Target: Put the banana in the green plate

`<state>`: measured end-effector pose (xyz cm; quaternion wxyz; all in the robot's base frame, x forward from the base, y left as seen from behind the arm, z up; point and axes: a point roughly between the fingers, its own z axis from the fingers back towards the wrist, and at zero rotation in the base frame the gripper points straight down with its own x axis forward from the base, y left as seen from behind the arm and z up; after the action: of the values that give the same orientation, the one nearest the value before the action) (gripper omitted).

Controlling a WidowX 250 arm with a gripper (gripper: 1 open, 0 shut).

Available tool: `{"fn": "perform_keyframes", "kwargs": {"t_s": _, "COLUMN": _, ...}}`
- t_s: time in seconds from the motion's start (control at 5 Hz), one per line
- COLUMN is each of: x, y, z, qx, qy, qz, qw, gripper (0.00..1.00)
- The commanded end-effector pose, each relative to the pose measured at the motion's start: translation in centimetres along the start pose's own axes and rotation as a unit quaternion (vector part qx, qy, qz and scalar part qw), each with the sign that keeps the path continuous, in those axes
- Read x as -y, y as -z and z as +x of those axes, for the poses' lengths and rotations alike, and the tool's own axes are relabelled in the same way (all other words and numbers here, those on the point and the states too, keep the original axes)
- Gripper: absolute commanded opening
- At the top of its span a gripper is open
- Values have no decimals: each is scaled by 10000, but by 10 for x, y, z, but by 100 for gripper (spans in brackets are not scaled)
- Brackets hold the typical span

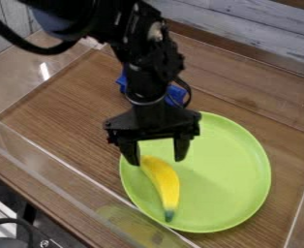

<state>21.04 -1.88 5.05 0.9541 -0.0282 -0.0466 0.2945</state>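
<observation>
The yellow banana (pixel 164 185) lies in the left half of the lime-green plate (pixel 232 165), its dark tip pointing toward the front rim. My gripper (pixel 155 147) hangs straight down over the banana's upper end, open, with one dark finger on each side of it. Nothing is held between the fingers. The banana's top end is partly hidden behind the gripper.
A blue block (pixel 174 95) shows behind the gripper's wrist. Clear plastic walls (pixel 39 165) fence the wooden table on the left and front. A pale plank wall runs along the back right.
</observation>
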Motion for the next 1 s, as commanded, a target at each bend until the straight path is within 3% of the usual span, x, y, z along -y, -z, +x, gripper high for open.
{"fn": "perform_keyframes", "kwargs": {"t_s": 0.0, "x": 2, "y": 0, "z": -5, "qx": 158, "qy": 97, "qz": -74, "qw": 9998, "gripper": 100}}
{"fn": "perform_keyframes", "kwargs": {"t_s": 0.8, "x": 1, "y": 23, "z": -24, "qx": 178, "qy": 475, "qz": 224, "qw": 9985, "gripper": 100}}
